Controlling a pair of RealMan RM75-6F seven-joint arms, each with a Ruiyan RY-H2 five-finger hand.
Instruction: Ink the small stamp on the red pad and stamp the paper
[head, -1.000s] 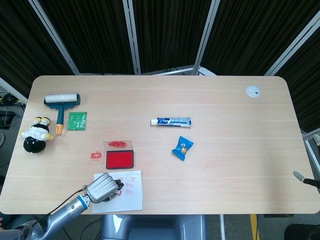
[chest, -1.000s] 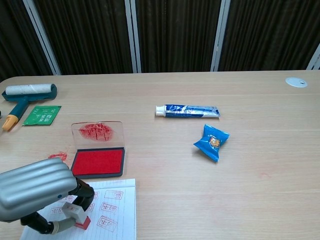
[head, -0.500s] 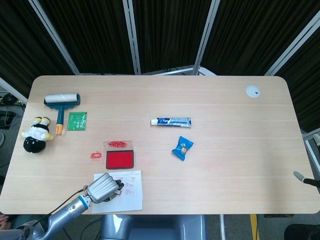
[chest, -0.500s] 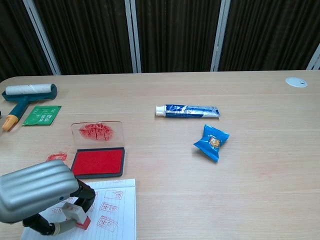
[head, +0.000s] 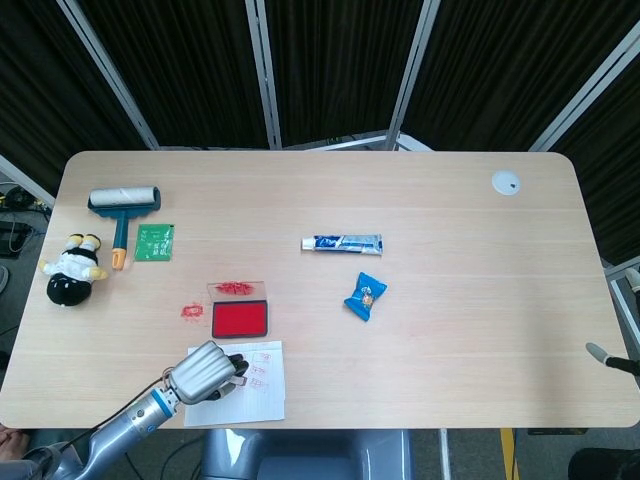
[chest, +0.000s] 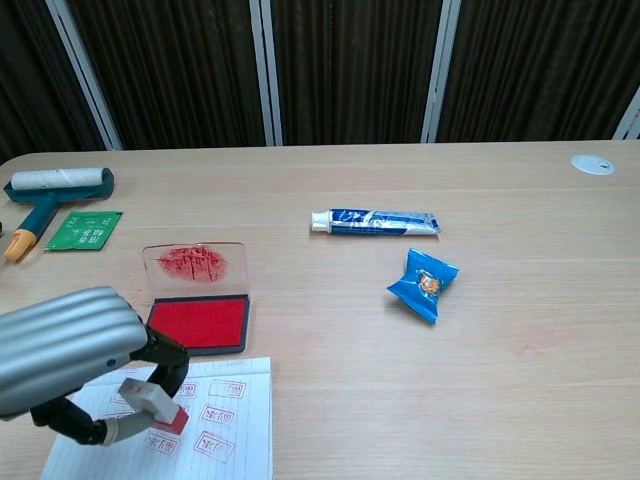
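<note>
Left hand (chest: 70, 360): fingers grip the small stamp (chest: 155, 405), held tilted just above the paper (chest: 235, 425), near the red pad (chest: 198, 324).

Pale wooden table (head: 470, 330) backed by dark curtains (chest: 350, 70) between white posts.

The left hand (chest: 75, 365) holds the small stamp (chest: 156, 405) tilted above the paper (chest: 215, 425), just in front of the red pad (chest: 197, 324) on the tabletop (chest: 520, 300).
</note>
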